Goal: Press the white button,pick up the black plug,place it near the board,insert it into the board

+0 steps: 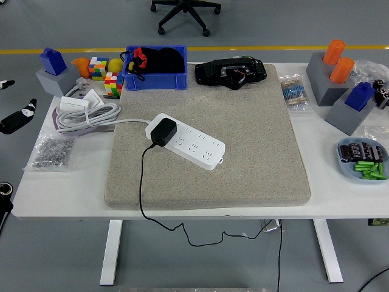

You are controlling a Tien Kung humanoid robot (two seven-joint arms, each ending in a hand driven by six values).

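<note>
A white power strip (193, 145) lies slantwise on the grey felt mat (243, 121). The black plug (163, 131) sits in the strip's left end, and its black cable (142, 182) runs down over the table's front edge. I cannot make out the strip's white button. My left hand (13, 112) shows only at the far left edge, off the table's left side and well away from the strip. Two black fingers (18, 115) with white tips are spread and hold nothing. The right hand is out of view.
A coiled white cable with adapter (82, 111) lies left of the mat, with a bag of screws (51, 151) below it. A blue bin (155, 66), coloured cubes (104, 74) and a black device (231, 72) stand along the back. Grey blocks (340, 91) and a blue dish (363, 159) are on the right.
</note>
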